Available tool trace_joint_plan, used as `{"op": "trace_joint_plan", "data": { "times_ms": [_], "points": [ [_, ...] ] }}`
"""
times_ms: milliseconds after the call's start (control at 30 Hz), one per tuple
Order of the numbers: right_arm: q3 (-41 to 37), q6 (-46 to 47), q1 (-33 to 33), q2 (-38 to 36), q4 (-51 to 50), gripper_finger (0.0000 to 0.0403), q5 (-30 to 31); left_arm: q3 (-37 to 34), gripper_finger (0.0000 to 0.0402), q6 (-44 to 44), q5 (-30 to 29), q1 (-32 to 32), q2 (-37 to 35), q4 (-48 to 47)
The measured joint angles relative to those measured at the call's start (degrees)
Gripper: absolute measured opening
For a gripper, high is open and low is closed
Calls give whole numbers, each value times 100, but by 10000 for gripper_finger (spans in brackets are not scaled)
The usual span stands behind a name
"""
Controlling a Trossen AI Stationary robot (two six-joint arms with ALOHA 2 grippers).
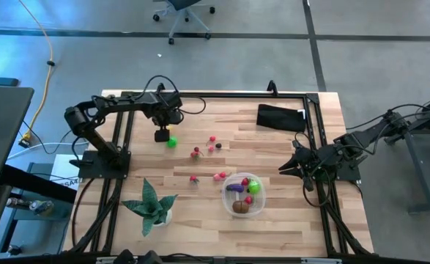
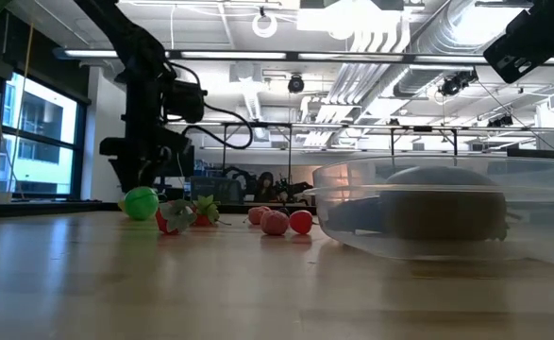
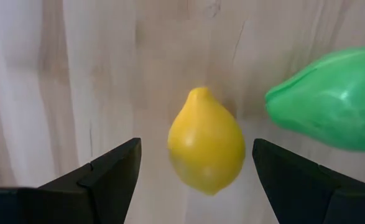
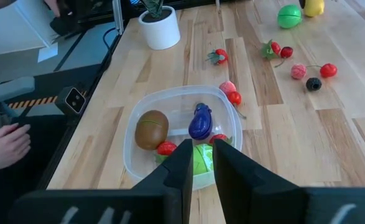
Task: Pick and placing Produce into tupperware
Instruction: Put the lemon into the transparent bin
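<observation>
**Hovering over the lemon**

Straddling a yellow lemon (image 3: pixel 206 142) on the bench (image 1: pixel 273 220), the left gripper (image 1: pixel 161 136) has its jaws released, not touching it; a green fruit (image 1: pixel 172 142) lies just beside. The right gripper (image 1: pixel 284 169) waits near the tupperware (image 1: pixel 229 199), jaws clenched on nothing. The tupperware holds brown, purple, green and red pieces. Small red and pink pieces lie scattered between.

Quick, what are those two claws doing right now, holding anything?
Left gripper: jaws open around the yellow lemon, not yet gripping it.
Right gripper: jaws shut, empty, off to the side above the tupperware.
</observation>
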Motion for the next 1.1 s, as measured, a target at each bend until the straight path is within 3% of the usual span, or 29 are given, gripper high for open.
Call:
{"op": "trace_joint_plan", "data": {
  "times_ms": [500,900,1100],
  "points": [
    [0,-1,0,-2,0,51,0,-484,296,258,264,0,-2,630],
    [0,0,0,-1,0,51,0,-573,194,256,154,0,-2,770],
    [0,1,0,0,0,51,0,-573,202,256,133,0,-2,780]
  ]
}}
